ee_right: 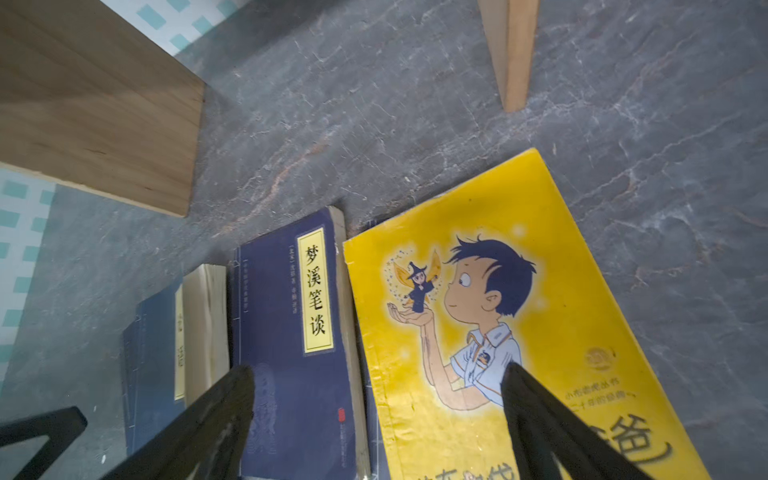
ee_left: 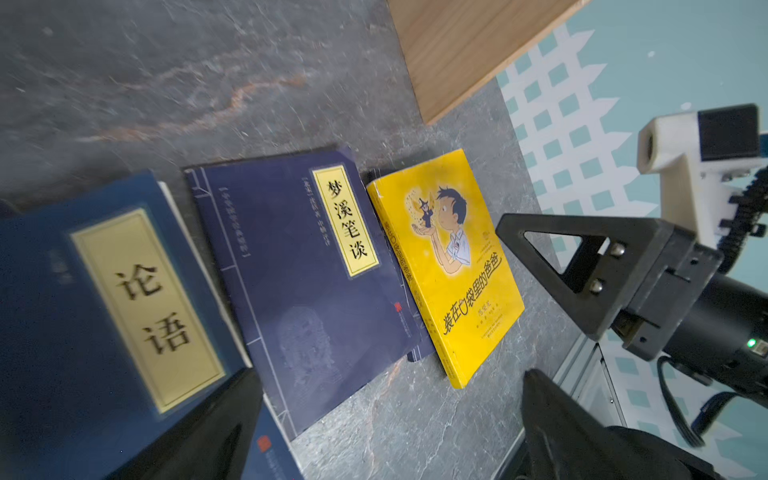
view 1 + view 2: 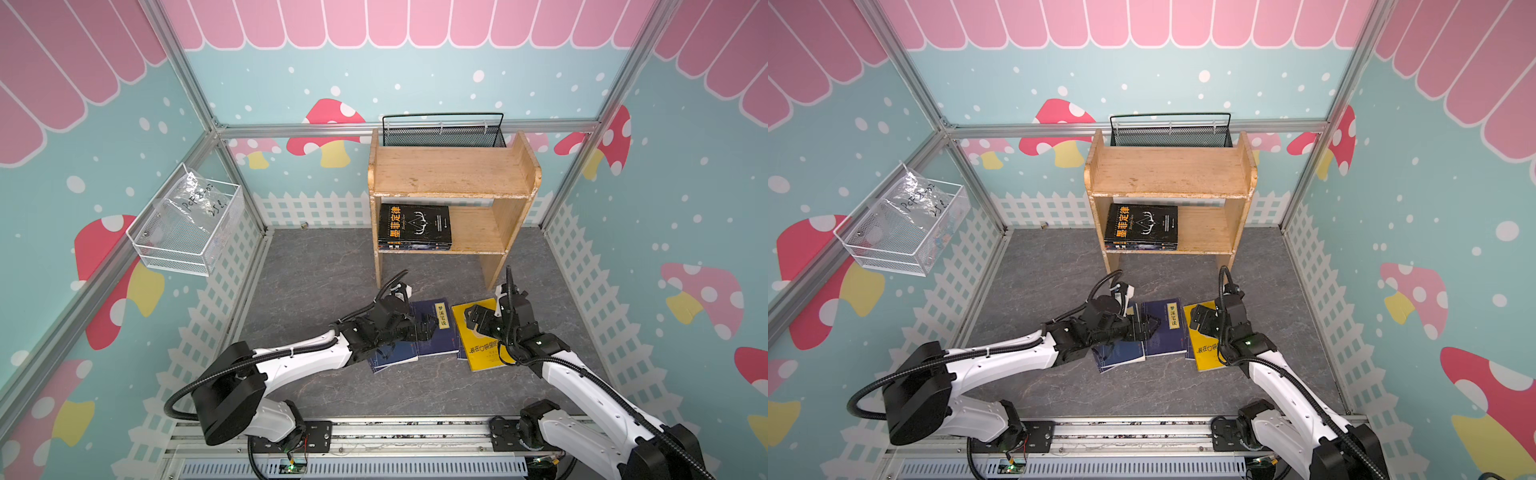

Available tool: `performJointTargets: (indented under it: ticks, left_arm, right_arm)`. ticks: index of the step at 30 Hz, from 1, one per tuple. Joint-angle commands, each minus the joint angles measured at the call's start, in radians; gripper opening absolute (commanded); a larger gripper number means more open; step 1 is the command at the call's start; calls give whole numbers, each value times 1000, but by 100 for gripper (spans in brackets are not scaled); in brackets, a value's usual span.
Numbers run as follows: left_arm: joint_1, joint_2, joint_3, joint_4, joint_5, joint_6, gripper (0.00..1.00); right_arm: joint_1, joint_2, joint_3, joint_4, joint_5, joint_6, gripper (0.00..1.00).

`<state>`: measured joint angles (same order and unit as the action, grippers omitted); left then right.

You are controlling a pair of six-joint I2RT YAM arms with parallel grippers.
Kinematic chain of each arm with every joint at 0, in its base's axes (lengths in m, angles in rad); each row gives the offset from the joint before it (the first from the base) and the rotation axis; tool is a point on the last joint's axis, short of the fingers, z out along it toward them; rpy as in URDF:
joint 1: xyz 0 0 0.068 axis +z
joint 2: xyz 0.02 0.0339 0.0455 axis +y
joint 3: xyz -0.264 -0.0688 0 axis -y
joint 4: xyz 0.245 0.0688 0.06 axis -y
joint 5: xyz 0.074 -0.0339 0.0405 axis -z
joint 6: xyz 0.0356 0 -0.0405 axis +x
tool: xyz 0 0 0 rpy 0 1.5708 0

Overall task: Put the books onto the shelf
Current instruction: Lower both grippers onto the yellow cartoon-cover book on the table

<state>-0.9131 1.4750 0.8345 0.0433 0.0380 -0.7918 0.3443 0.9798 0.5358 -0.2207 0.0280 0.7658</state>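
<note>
Closest to the lens, the metal rail [image 3: 374,432] carries both arm bases. Beyond it the loose books lie flat on the grey, veined worktop [image 3: 316,270], a little nearer than the legs of the shelf [image 3: 449,172]. On the left is a navy book labelled 论语 [image 2: 83,311], resting on another navy cover. A second navy book [image 2: 299,282] lies beside it. Just right of that is the yellow book [image 2: 449,270], overlapping one more navy cover beneath. The black antler book [image 3: 413,226] already lies flat on a low stack at the left of the shelf's lower tier, and the upper tier is bare.

The left claw [image 2: 390,376] hangs over the navy books and the right claw [image 1: 378,370] over the yellow cover. Both are spread wide with nothing between the fingers. I judge this the approach for the next pick, with the task roughly half done. Thin paperbacks flat on a hard surface give little to pinch. The next move likely calls for catching a raised, overlapping edge, then carrying the book to the free right half of the lower tier or to the top board.

The covers look matte and soft, the page edges yellowed, the yellow spine scuffed. The shelf is pale plain wood with rounded side panels and plank legs. Behind it stands a black mesh basket [image 3: 442,135], and on the left wall hangs a white wire basket [image 3: 187,232].
</note>
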Motion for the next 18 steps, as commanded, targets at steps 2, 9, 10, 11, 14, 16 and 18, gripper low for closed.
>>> performJointTargets:
  ticks: [2, 9, 10, 11, 14, 16, 18]
  left_arm:
    - [-19, 82, 41, 101, -18, -102, 99]
    - [-74, 228, 140, 143, 55, -63, 99]
    - [-80, 248, 150, 158, 69, -63, 99]
    - [-85, 273, 160, 175, 77, -67, 99]
    - [-90, 340, 192, 204, 92, -85, 99]
    - [-89, 377, 219, 209, 96, -92, 99]
    - [-90, 410, 246, 213, 97, -104, 98]
  right_arm:
    - [-20, 20, -6, -10, 28, 10, 95]
    - [-191, 12, -64, -3, 48, -2, 97]
    - [-218, 9, -69, 6, 33, -14, 97]
    - [-242, 9, -73, 17, 13, -32, 97]
    - [-277, 29, -76, 57, -36, -80, 97]
    - [-284, 54, -79, 92, -80, -111, 96]
    - [-286, 79, -83, 127, -129, -135, 96]
